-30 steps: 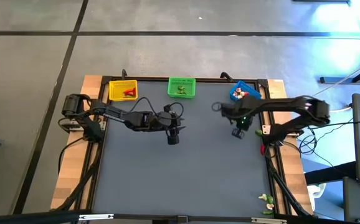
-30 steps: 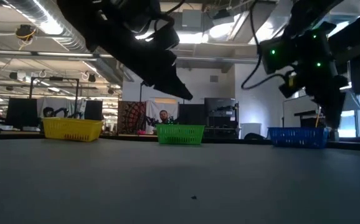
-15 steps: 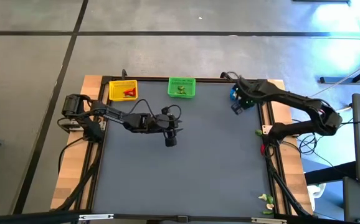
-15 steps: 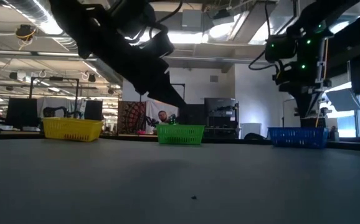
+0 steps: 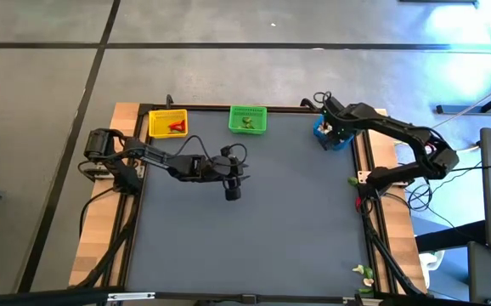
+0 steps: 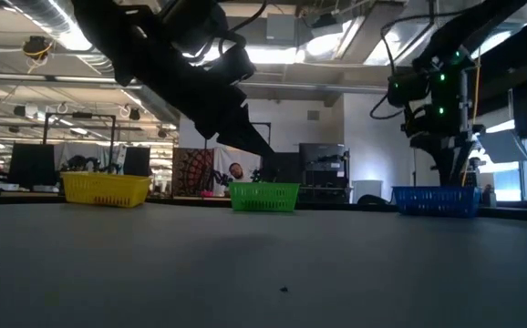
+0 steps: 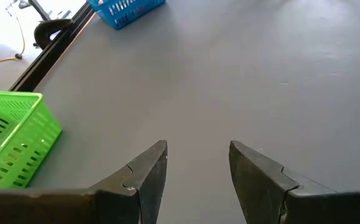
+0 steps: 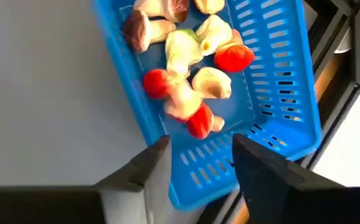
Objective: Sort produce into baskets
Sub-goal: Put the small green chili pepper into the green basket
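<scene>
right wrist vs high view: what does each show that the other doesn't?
Only the right wrist view: the blue basket's contents up close, a pile of cream and red produce pieces, seen past the right hand's parted fingers.

Only the high view: the yellow basket, the green basket, and the left hand hanging over the bare mat.

Both: the blue basket at the table's far right corner, right hand over it.

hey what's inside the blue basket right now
The blue basket holds a heap of produce: pale cream pieces mixed with a few red ones. Whatever lies beneath the heap is covered. The right gripper hangs open above it.
</scene>
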You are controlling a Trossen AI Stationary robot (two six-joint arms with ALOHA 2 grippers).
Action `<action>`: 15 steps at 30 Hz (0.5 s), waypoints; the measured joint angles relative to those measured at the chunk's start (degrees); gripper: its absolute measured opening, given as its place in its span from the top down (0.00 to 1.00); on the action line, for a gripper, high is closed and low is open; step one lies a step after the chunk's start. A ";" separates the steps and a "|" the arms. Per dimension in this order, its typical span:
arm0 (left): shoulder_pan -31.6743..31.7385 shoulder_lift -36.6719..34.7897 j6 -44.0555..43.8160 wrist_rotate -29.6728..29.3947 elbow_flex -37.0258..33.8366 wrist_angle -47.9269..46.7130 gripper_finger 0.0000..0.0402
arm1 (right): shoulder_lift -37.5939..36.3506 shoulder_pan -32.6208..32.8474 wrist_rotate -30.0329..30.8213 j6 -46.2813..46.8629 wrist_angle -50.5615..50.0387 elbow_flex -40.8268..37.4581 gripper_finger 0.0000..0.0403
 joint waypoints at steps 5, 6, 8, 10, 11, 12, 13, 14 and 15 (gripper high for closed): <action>0.07 0.00 0.68 0.00 0.00 0.02 0.58 | -1.21 1.50 -2.41 0.22 -12.39 6.52 0.53; 0.13 0.00 0.68 0.00 0.00 0.00 0.58 | -1.61 2.57 -3.70 0.46 -15.06 7.53 0.53; 0.17 0.00 0.70 -0.02 0.00 0.04 0.58 | -2.54 5.20 -6.99 0.73 -19.27 8.64 0.53; 0.17 -0.01 0.87 -0.02 0.00 0.33 0.58 | -3.02 9.12 -10.28 2.30 -22.77 8.53 0.53; 0.17 0.00 1.10 -0.02 0.00 0.45 0.58 | -3.02 11.17 -11.85 3.55 -23.70 8.27 0.53; 0.17 0.00 1.44 -0.02 0.00 0.61 0.58 | -3.01 13.20 -13.03 4.57 -24.37 7.98 0.53; 0.17 0.00 1.73 -0.02 0.00 0.92 0.58 | -3.00 15.12 -13.73 5.13 -25.14 7.64 0.53; 0.17 0.00 1.82 -0.02 0.00 1.16 0.58 | -2.99 16.91 -14.22 5.79 -25.64 7.12 0.53; 0.17 0.00 1.82 -0.02 0.00 1.32 0.58 | -2.83 18.59 -14.33 6.52 -26.04 6.56 0.53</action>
